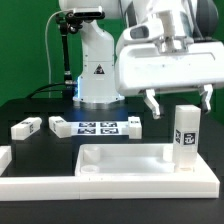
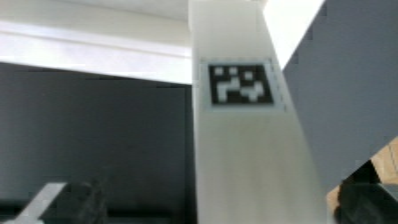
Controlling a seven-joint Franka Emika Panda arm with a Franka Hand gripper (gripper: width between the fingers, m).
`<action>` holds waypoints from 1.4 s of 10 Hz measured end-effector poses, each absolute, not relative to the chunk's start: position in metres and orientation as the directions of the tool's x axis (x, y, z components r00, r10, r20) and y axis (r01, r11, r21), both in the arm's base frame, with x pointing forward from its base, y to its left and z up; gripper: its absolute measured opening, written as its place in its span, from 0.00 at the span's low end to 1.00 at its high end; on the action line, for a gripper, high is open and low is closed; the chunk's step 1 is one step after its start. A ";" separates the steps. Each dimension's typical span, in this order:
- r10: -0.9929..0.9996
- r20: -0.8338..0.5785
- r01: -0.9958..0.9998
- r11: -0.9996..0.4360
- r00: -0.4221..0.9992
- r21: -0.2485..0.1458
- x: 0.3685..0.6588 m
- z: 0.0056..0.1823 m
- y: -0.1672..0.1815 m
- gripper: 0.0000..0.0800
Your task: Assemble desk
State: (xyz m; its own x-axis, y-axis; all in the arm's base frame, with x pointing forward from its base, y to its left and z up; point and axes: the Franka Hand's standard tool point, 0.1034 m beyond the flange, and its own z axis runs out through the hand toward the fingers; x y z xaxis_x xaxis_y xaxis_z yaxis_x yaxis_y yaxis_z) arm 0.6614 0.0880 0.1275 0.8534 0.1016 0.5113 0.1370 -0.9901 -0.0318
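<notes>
Exterior view | two-finger gripper (image 1: 178, 99) is held wide open, nothing gripped | short square white plastic leg (image 1: 185, 132) is stood upright, long axis vertical, just beneath it at 6 o'clock, on the 3 o'clock end of the flat white rimmed desk top (image 1: 120, 158)

From where I stand, a plain green wall (image 1: 25, 45) closes off the whole back of the scene, evenly lit from edge to edge. In front of it runs the bench (image 1: 30, 108), its top matte black. The light falls softly on it, and the shadows are faint.
</notes>
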 end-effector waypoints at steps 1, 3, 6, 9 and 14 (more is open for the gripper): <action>0.084 0.435 0.125 -0.990 0.896 -0.067 0.660 0.123 0.094 0.81; 0.045 0.299 0.086 -0.988 0.953 -0.127 0.667 0.123 0.103 0.81; 0.063 0.083 0.075 -0.985 0.995 -0.157 0.665 0.112 0.098 0.81; 0.041 0.071 0.051 -0.989 0.997 -0.137 0.664 0.107 0.100 0.81; -0.175 0.041 -0.168 -0.975 0.984 -0.144 0.664 0.106 0.095 0.38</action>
State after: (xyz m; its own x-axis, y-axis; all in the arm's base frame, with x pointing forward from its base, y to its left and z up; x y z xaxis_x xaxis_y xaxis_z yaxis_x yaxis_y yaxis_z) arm 0.6642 0.0948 0.1059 0.9837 -0.1753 0.0408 -0.1678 -0.9752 -0.1443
